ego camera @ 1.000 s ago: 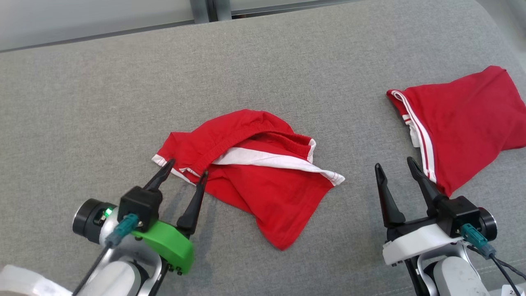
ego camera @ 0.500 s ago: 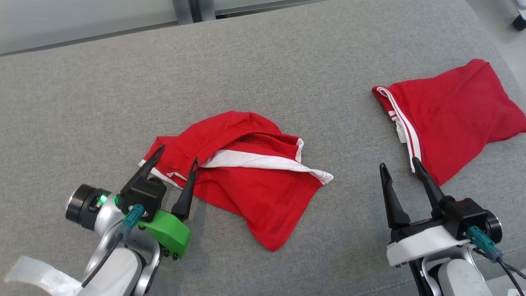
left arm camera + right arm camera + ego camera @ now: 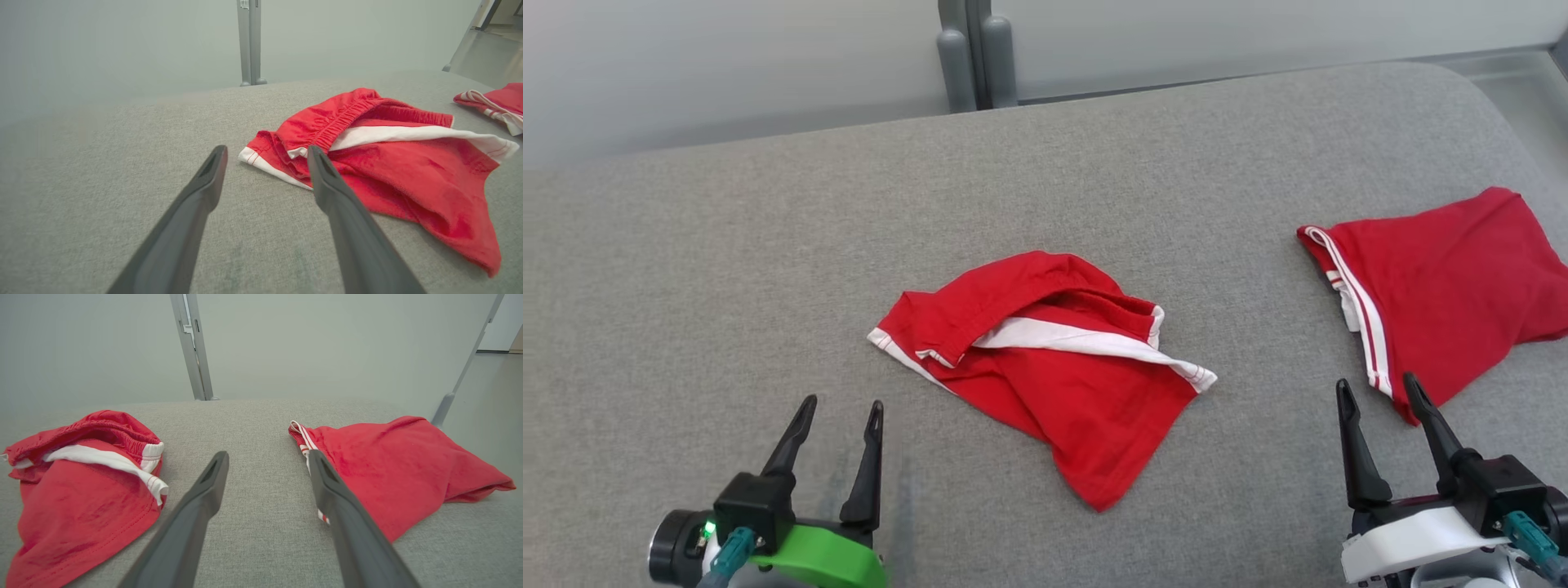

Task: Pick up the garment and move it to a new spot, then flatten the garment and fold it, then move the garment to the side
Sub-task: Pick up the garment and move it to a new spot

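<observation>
Beyond right claw — folded garment clipped by frame.

Before us, the garment lies at the middle of the upholstered surface. It is well apart from a second garment, which lies to our right and a little farther back, close to that side's edge. Beyond the surface's far edge, slightly left of centre, an upright post stands against the wall panels.
</observation>
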Tool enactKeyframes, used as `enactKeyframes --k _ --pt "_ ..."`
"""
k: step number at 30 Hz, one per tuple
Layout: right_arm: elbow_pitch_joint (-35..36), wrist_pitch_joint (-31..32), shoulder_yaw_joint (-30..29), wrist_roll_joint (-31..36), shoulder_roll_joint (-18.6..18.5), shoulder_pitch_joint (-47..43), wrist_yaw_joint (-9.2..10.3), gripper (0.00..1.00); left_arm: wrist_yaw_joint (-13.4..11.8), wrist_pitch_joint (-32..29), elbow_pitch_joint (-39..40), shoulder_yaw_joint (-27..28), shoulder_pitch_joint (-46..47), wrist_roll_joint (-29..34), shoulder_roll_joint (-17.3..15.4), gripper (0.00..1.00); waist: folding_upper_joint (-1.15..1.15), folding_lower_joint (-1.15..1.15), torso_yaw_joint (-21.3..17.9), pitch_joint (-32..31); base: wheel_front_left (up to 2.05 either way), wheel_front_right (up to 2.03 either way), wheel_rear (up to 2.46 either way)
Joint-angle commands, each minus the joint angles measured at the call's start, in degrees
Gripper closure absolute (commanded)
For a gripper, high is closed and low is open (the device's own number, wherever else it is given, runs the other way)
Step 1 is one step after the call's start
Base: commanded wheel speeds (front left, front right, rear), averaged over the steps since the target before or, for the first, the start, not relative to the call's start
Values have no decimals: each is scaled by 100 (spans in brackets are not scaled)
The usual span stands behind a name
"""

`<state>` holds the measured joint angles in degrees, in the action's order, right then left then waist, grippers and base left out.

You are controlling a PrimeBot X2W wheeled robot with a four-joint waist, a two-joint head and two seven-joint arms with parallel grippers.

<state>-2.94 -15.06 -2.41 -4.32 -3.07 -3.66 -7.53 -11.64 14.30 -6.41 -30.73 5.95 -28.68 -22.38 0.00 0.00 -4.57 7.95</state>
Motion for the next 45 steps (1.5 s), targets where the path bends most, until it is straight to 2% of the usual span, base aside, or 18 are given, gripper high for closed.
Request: enactKeyframes --k 1,14,25,36,45 --pt "40 -16 -41 16 -47 -125 9 0 -6 60 -37 123 -208 -53 22 0 0 0 319 -312 0 0 0" --pt "-61 -16 -113 28 -140 -339 9 0 188 91 -82 1005 -844 206 324 0 0 0 574 -553 0 0 0" --pt "-182 -16 -108 11 -117 -386 9 0 688 92 -191 1757 -1151 500 588 0 0 0 612 -588 0 0 0" --pt "-255 -16 -136 16 -138 -357 9 0 1056 93 -275 2154 -1206 820 889 0 0 0 578 -593 0 0 0" --pt "-279 -16 -121 -10 -122 -349 9 0 1245 93 -343 2334 -1177 1046 1062 0 0 0 590 -599 0 0 0"
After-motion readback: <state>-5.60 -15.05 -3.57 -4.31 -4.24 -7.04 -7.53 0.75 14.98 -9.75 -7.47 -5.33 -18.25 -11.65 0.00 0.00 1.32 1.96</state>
